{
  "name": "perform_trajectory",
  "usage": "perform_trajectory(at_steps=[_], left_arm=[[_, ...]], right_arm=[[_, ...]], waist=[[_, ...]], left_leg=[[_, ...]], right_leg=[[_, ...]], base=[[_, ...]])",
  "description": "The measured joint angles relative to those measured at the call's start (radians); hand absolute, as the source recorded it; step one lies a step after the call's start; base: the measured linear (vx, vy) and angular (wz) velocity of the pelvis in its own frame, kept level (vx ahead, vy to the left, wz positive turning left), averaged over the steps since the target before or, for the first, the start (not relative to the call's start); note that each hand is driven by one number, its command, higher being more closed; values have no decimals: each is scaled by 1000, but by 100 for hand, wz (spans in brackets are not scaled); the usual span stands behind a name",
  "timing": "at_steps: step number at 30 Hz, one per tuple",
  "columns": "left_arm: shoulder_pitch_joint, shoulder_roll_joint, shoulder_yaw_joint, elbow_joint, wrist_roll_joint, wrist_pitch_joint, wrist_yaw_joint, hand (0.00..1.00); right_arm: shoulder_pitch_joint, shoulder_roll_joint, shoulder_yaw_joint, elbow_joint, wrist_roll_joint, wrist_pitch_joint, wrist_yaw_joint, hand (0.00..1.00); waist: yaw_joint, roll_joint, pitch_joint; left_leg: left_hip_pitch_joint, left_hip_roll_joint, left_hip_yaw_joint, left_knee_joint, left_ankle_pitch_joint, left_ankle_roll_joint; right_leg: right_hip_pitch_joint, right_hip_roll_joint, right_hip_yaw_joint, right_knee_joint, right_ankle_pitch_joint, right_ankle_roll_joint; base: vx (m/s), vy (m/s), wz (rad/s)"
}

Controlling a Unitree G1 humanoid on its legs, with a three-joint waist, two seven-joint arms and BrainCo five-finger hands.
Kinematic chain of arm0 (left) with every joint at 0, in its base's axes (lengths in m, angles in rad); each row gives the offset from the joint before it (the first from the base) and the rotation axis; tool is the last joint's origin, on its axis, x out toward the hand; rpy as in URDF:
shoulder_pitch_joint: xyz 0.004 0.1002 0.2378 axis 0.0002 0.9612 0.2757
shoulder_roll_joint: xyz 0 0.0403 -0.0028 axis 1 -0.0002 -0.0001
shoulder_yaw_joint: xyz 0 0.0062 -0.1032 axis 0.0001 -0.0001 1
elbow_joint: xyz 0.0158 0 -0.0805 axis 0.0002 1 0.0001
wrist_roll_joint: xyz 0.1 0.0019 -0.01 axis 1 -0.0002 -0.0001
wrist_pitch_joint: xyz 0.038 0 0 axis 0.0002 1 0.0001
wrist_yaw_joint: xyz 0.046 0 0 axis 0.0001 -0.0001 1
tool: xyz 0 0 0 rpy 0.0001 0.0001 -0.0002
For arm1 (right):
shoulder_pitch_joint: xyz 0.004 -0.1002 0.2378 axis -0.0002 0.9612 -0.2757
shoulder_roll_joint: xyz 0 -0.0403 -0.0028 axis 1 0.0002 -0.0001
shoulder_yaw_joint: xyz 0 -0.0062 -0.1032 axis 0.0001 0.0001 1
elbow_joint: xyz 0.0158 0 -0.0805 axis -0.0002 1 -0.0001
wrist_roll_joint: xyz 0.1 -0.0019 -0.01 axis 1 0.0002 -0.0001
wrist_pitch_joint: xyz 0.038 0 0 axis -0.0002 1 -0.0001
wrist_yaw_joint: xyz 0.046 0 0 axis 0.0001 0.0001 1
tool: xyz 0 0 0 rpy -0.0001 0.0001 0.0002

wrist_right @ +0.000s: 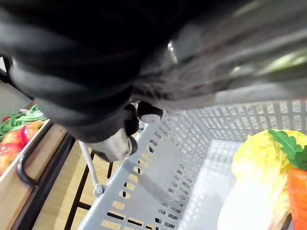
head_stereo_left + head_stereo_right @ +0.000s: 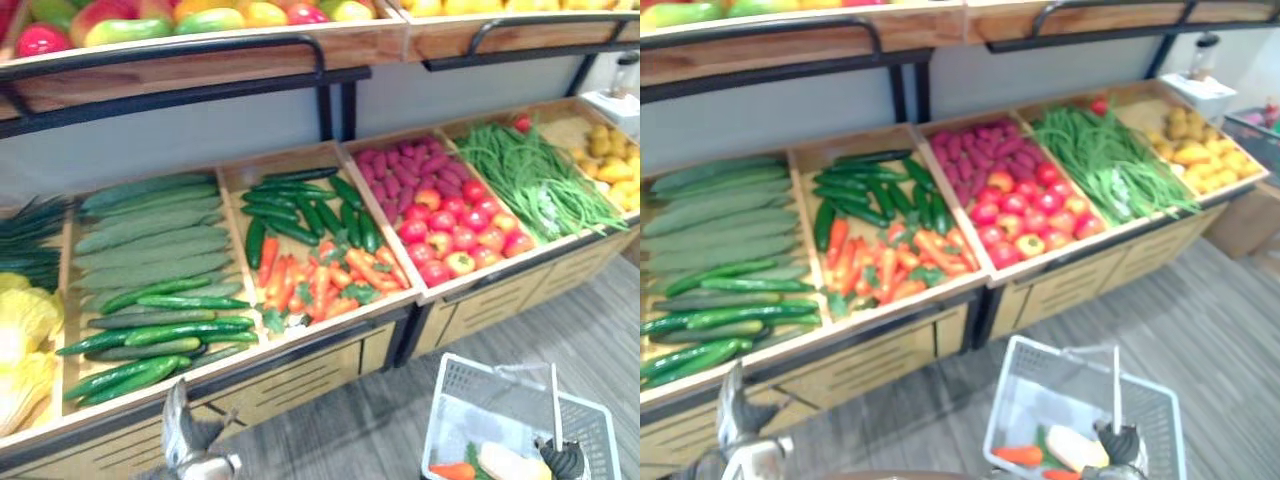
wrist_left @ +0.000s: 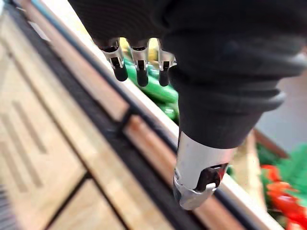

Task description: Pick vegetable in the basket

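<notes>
Left hand hangs empty, fingers straight, near cucumbers; right hand grips basket holding carrot and cabbage; next pick seems pending.

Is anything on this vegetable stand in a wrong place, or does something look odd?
One red round piece lies alone at the far end of the green beans, not with the tomatoes in the next bin. Nothing else stands out.
</notes>
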Motion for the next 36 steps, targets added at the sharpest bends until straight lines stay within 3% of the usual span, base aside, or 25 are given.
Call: perform_trajectory(at_steps=[6, 11, 14, 15, 18, 25, 29, 32, 33, 34, 35, 36], left_arm=[[10, -68, 77, 180, -20, 60, -22, 0], [-13, -82, 80, 362, -63, 73, -78, 0], [-47, -67, 78, 499, -214, 95, -216, 0], [-51, -56, 77, 523, -278, 100, -302, 0], [-56, -38, 67, 535, -303, 99, -398, 0], [-103, -38, 67, 549, -286, 100, -408, 0], [-169, -19, 25, 542, -272, 101, -400, 0], [-234, 19, -58, 523, -193, 109, -370, 0], [-250, 28, -73, 509, -182, 110, -357, 0], [-249, 32, -72, 504, -171, 111, -350, 0], [-261, 33, -72, 494, -173, 108, -347, 0], [-265, 36, -84, 483, -174, 107, -347, 0]], right_arm=[[-25, 32, -23, 10, -1, -5, 1, 100], [-44, 38, -32, 17, -1, 0, 1, 100], [-70, 30, -42, 34, -1, 23, 4, 100], [-84, 21, -42, 47, -1, 35, 15, 100], [-99, 9, -42, 50, -1, 53, 45, 100], [-106, 1, -63, 50, -1, 60, 53, 100], [-124, -2, -72, 34, 0, 66, 64, 100], [-128, 10, -71, -22, 0, 68, 66, 100], [-129, 18, -53, -57, -1, 70, 66, 100], [-141, 22, -28, -77, -1, 70, 66, 100], [-187, 35, -9, -105, -1, 71, 67, 100], [-183, 35, -8, -113, -1, 72, 67, 100]], waist=[[3, -1, 1], [-4, 3, 5], [-7, 17, 10], [-4, 22, 11], [-5, 28, 11], [-5, 28, 15], [-8, 28, 75], [-13, -2, 103], [-15, -11, 106], [-8, -6, 110], [-21, 23, 156], [-34, 19, 170]], left_leg=[[14, -10, -21, -47, 35, 1], [19, -8, -18, -64, 47, -3], [26, -3, -8, -64, 41, -12], [35, 1, 4, -66, 39, -16], [33, 7, 14, -66, 35, -21], [83, 13, 66, -77, 31, -19], [33, 46, 98, 117, -81, -11], [-24, 40, 168, 204, -130, 12], [-38, 44, 225, 216, -138, 27], [-38, 63, 288, 198, -130, 37], [-16, 98, 371, 171, -102, 51], [-2, 94, 378, 159, -91, 56]], right_leg=[[11, -10, -25, -1, 0, 0], [7, -8, -24, -5, -11, -5], [6, -2, -13, -5, -12, -4], [7, 2, -6, -5, -12, -4], [-6, 12, 10, -5, -12, -5], [-3, 26, 57, 0, -6, 0], [-11, 40, 108, 40, -7, 1], [-104, 31, 193, 90, 14, 18], [-157, 45, 205, 91, 91, 2], [-189, 80, 195, 33, 231, -30], [-255, 89, 43, 239, 114, -147], [-279, 63, -30, 391, 8, -172]], base=[[-35, -27, 14], [-35, -29, -1], [-4, -19, -12], [9, -12, -19], [17, -20, -16], [54, 1, -19], [-49, 36, -43], [-169, 99, -75], [-202, 123, -132], [-287, 149, -196], [-199, 81, -153], [-163, 100, -115]])
